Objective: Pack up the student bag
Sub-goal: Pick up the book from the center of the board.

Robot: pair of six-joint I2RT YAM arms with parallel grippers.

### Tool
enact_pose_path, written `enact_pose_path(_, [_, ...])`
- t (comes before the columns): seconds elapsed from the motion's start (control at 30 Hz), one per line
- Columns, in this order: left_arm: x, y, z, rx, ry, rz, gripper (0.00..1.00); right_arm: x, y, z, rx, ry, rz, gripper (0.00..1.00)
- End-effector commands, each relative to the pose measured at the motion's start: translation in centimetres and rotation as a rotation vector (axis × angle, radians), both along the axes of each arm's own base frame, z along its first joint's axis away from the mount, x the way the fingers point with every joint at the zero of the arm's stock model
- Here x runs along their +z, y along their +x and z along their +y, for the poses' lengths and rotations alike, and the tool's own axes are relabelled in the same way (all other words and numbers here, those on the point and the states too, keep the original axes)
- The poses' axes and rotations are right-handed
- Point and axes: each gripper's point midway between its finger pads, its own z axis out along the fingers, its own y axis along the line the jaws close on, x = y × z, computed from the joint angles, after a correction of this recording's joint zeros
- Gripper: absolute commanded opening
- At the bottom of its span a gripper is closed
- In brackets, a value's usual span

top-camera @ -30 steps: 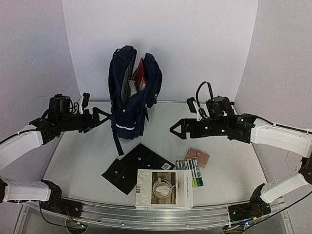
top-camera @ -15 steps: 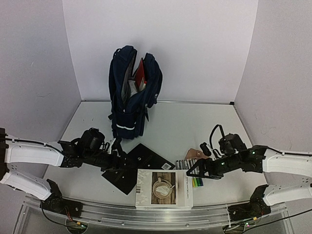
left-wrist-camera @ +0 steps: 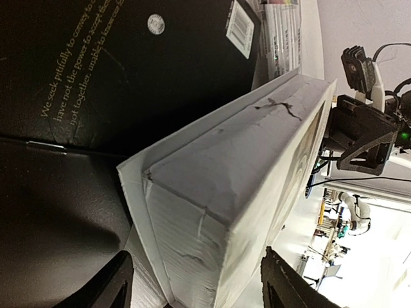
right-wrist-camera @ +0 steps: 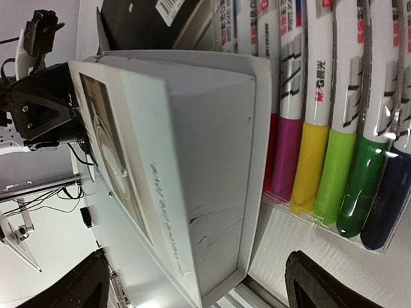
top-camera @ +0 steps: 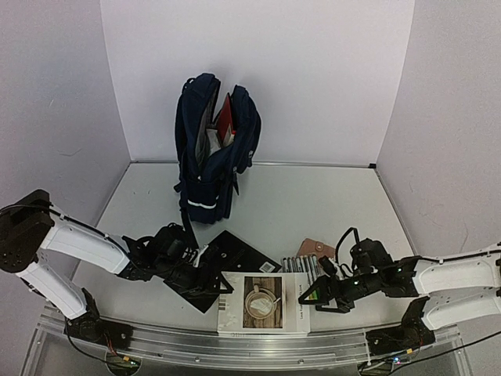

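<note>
Grey desk (top-camera: 313, 204): left tool (top-camera: 218, 280) and right tool (top-camera: 313, 295) at opposite ends of white book (top-camera: 264, 303), each with jaws apart astride it; student bag (top-camera: 207, 172) upright behind it.

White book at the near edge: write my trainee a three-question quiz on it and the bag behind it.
1. True or false: the student bag stands upright with its top open.
2. Where is the white book? A) inside the bag; B) lying flat at the front, between the left gripper and the right gripper; C) leaning on the back wall.
3. What colour is the flat item showing in the bag's open top?
Key: 1 true; 2 B; 3 red.
</note>
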Motion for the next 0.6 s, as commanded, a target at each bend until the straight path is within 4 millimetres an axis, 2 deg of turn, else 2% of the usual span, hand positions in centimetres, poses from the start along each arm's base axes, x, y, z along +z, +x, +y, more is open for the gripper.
enact_pose_path(0.0, [1.5, -0.1, -2.0, -0.06, -0.078, -0.005, 0.64, 0.7, 0.6, 1.8, 0.006, 0.083, -0.026, 0.88])
enact_pose_path(0.23, [0.6, -0.2, -1.9, -0.059, -0.066, 0.006, 0.52, -0.3, 0.2, 3.3, 0.007, 0.126, 0.001, 0.85])
enact_pose_path(0.4, [0.0, -0.2, -2.2, -0.064, -0.065, 0.018, 0.44, 0.1, 0.1, 5.2, 0.026, 0.19, -0.005, 0.83])
enact_pose_path(0.5, [-0.2, -0.2, -2.3, -0.069, -0.062, 0.026, 0.39, 0.7, 0.2, 6.1, 0.027, 0.236, -0.009, 0.78])
enact_pose_path(0.57, [-0.2, -0.3, -2.2, -0.069, -0.061, 0.028, 0.37, 1.3, 0.3, 6.5, 0.026, 0.266, -0.015, 0.72])
